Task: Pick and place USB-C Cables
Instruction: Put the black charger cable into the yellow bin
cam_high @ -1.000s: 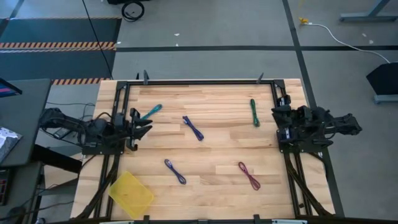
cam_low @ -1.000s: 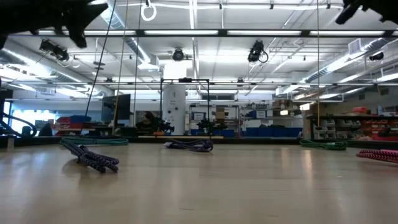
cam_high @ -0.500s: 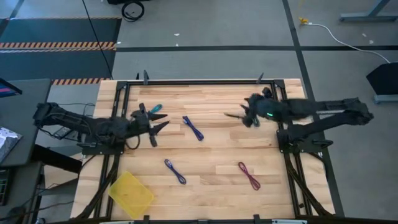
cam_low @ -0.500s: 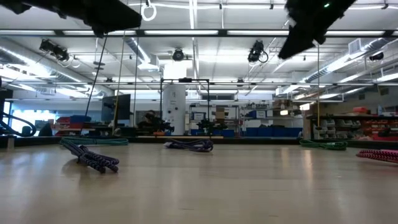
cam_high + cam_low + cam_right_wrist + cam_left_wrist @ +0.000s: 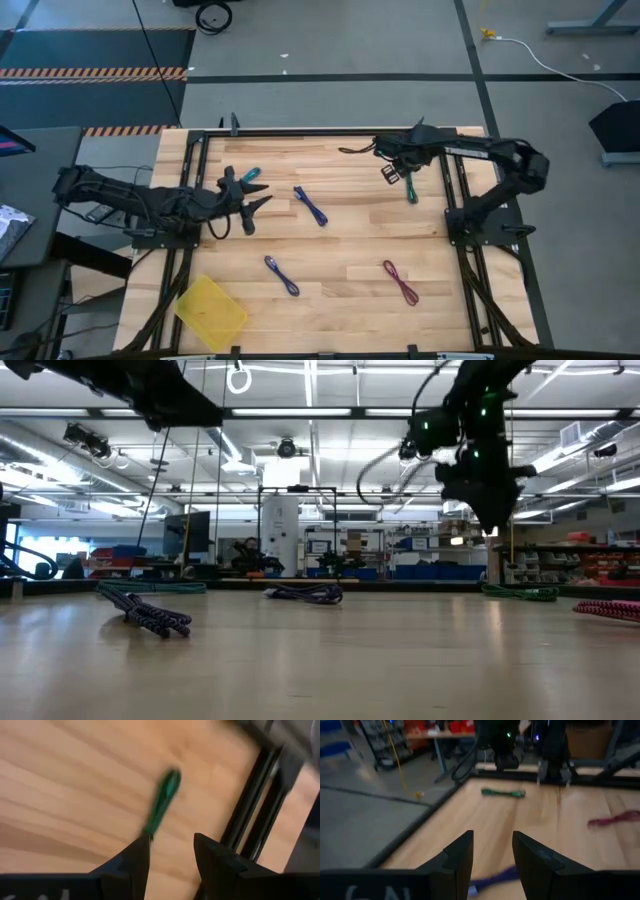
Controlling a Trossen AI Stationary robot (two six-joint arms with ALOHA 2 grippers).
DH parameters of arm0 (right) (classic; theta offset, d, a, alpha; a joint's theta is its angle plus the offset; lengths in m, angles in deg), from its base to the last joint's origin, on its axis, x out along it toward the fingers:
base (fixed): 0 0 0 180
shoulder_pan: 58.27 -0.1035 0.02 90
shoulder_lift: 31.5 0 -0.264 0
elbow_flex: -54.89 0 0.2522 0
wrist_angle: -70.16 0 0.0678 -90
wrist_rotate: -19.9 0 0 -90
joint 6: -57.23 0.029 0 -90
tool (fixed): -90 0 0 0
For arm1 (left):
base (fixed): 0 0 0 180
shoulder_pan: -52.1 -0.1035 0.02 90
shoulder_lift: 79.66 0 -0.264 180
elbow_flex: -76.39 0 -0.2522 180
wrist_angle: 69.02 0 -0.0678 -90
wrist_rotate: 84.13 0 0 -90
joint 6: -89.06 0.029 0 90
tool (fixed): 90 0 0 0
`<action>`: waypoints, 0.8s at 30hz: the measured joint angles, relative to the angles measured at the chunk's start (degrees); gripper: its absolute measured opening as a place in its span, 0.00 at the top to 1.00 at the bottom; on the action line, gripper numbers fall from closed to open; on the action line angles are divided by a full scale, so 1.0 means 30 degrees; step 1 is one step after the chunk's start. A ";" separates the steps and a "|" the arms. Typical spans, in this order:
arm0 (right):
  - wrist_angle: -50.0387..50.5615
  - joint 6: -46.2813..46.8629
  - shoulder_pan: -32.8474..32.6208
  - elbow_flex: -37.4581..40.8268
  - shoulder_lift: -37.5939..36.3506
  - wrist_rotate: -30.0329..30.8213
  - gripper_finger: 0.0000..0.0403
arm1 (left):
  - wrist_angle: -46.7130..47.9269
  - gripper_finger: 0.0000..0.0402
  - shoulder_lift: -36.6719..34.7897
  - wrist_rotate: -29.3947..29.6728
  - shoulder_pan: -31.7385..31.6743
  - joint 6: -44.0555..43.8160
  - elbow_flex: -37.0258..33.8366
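Swinging out from its rest post, the right gripper (image 5: 398, 175) now hovers empty, fingers apart, over the green cable (image 5: 410, 184) at upper right: a pick looks imminent. The left gripper (image 5: 247, 200), also parted, has reached toward the teal cable (image 5: 250, 175). Blue-purple cables (image 5: 311, 205) and the maroon cable (image 5: 401, 283) lie apart; nothing blocks.

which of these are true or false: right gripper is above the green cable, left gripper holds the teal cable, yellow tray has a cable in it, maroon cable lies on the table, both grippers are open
1. The right gripper is above the green cable. True.
2. The left gripper holds the teal cable. False: its fingers are empty, and the teal cable lies on the table beside it.
3. The yellow tray has a cable in it. False: it is empty.
4. The maroon cable lies on the table. True.
5. Both grippers are open. True.
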 joint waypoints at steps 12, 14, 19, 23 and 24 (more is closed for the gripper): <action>-0.3158 -0.0976 0.1866 0.2833 0.2285 -0.2214 0.60 | 0.0875 0.64 0.0000 -0.0439 -0.0003 -0.1835 0.0000; -0.4182 -0.1379 0.2253 0.3303 0.2460 -0.2972 0.60 | 0.0887 0.64 0.0000 -0.0892 -0.0003 -0.2036 0.0000; -0.6321 -0.2228 0.2899 0.4414 0.2550 -0.4252 0.60 | 0.1170 0.64 0.0000 -0.1519 0.0004 -0.2867 0.0000; -0.6621 -0.2883 0.3364 0.4921 0.2514 -0.4494 0.62 | 0.1583 0.64 0.0000 -0.1527 0.0004 -0.3381 0.0000; -0.6644 -0.3059 0.3458 0.4997 0.2513 -0.4496 0.63 | 0.1713 0.64 0.0000 -0.1531 0.0004 -0.3455 0.0000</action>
